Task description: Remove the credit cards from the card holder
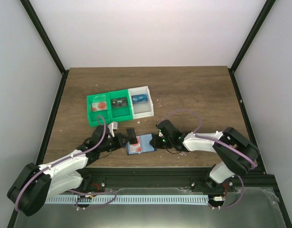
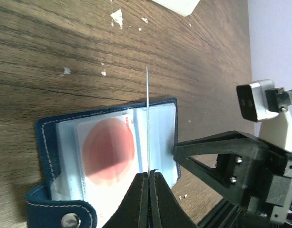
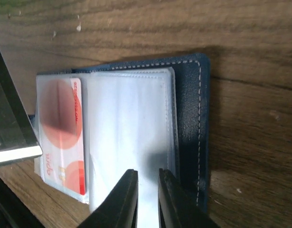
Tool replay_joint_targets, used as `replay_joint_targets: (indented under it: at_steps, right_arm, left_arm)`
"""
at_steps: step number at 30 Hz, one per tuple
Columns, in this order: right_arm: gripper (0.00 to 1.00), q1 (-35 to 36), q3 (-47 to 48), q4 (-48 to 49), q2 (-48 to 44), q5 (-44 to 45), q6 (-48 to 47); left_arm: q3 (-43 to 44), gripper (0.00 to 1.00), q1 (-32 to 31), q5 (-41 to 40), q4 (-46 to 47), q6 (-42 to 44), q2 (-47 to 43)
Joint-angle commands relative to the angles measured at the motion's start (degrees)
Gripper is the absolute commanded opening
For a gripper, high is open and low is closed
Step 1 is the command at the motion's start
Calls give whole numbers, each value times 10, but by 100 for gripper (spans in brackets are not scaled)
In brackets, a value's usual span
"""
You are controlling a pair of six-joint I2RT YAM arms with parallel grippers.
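Surface: brown wooden worktop (image 1: 193,90), white walls behind.
Card holder (image 1: 147,142): lies open at the 6 o'clock edge, between the arms.
Card (image 2: 108,149): red-and-white, in a clear pocket. Likely light, stiff and slippery, so pinch the edge at the pocket mouth.
Left gripper (image 2: 149,176): clamped on a black card.
Right gripper (image 3: 148,180): jaws a slit apart at the pocket edge. It grips nothing.
Tray (image 1: 108,95): 11 o'clock of the holder.
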Motion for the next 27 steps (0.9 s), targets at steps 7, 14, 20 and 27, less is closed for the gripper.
replay_joint_targets:
  at_steps: [7, 14, 20, 27]
  right_arm:
    - [28, 23, 75, -127, -39, 42, -14]
    - [26, 29, 86, -106, -6, 12, -15]
    - [24, 29, 63, -79, 43, 18, -13]
    - [24, 29, 56, -87, 57, 35, -25]
  left_arm:
    - [-22, 0, 7, -18, -35, 12, -36]
    - [-28, 0, 8, -8, -41, 20, -46]
    - [-34, 0, 8, -9, -44, 18, -67]
    - [-27, 0, 9, -6, -56, 23, -80]
